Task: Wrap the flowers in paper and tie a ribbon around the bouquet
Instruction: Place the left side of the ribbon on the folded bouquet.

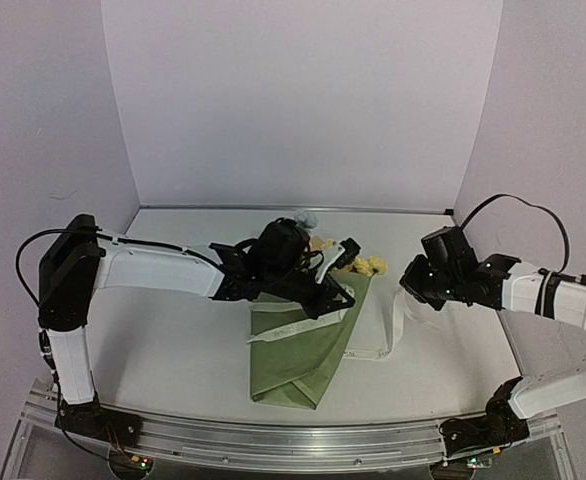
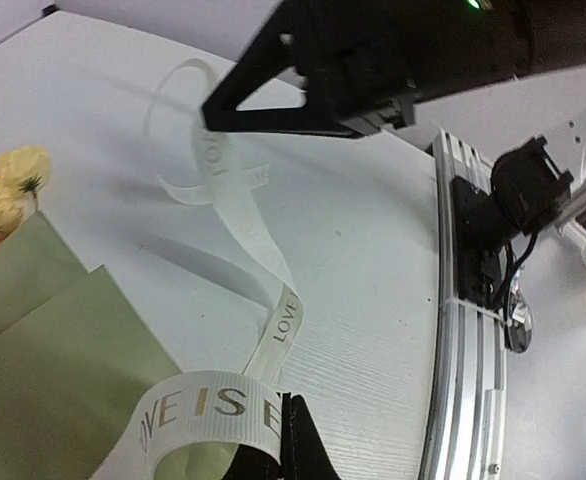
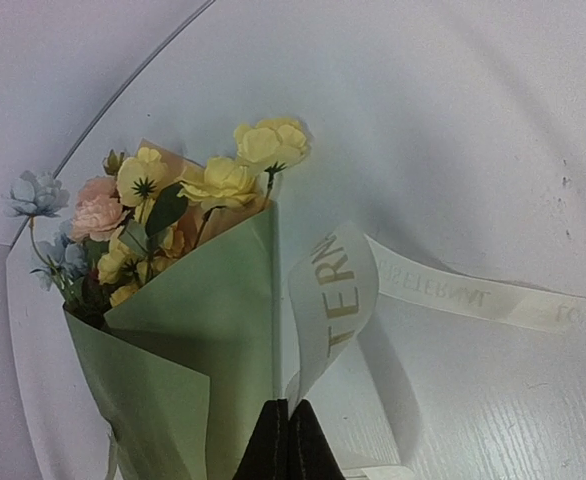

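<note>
Both sets of jaws pinch shut on the cream lettered ribbon [image 3: 333, 290]; if I pull unevenly, the olive-green paper bouquet [image 3: 203, 350] could unwrap or skid.

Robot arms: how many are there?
2. The left arm reaches from the left over the bouquet. The right arm comes from the right, pinching the ribbon. None look hidden.

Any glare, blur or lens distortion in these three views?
Top external: soft even light, faint shadows, rail bowed by the lens. Left wrist: ribbon lettering sharp, right gripper underexposed, nearly black. Right wrist: flowers in focus, no glare, table edge curves.
</note>
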`<action>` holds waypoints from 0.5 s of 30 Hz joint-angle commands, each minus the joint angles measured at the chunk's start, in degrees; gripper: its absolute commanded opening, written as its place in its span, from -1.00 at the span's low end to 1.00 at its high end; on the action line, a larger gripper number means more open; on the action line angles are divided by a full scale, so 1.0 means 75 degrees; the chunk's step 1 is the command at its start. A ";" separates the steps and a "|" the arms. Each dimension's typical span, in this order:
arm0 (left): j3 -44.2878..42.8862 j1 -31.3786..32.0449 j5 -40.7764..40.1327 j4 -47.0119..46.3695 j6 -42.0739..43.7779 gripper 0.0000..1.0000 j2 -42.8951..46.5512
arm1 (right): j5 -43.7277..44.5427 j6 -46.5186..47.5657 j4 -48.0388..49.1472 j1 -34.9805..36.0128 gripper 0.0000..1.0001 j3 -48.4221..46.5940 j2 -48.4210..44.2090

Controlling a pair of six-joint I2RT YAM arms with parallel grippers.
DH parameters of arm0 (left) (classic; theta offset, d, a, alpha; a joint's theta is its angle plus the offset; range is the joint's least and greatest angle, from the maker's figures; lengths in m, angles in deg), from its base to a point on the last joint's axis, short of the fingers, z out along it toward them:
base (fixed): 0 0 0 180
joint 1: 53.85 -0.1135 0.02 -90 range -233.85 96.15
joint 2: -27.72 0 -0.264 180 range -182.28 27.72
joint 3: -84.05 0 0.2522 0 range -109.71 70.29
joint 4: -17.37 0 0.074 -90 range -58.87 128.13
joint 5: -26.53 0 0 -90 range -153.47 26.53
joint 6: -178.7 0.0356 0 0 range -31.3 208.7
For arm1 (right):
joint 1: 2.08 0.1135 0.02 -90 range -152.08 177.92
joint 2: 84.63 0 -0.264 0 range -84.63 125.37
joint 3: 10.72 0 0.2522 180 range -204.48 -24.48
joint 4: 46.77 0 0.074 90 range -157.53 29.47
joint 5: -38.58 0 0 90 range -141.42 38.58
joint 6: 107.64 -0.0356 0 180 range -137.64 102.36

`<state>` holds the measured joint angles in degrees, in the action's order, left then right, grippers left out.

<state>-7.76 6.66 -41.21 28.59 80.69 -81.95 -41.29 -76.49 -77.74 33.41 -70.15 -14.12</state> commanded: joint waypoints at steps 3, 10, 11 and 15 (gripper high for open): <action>-0.1451 0.0368 0.0764 0.1950 0.1642 -0.99 -0.0945 | -0.0182 0.0160 -0.0357 -0.0324 -1.00 -0.0395 0.0521; -0.0511 -0.0077 0.0335 0.0252 -0.0094 -0.26 -0.0378 | -0.0624 0.0334 -0.0389 -0.0337 -1.00 -0.0805 0.0939; -0.0288 -0.0186 0.0319 -0.0114 -0.0455 -0.12 -0.0192 | -0.0644 0.0322 -0.0391 -0.0333 -1.00 -0.0793 0.0987; 0.0435 -0.0626 0.0486 -0.0880 -0.1861 0.18 0.0557 | -0.0643 0.0368 -0.0401 -0.0337 -1.00 -0.0691 0.1140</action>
<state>-8.25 5.24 -38.01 31.80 78.72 -86.53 -45.77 -74.73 -80.33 30.96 -74.10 -7.02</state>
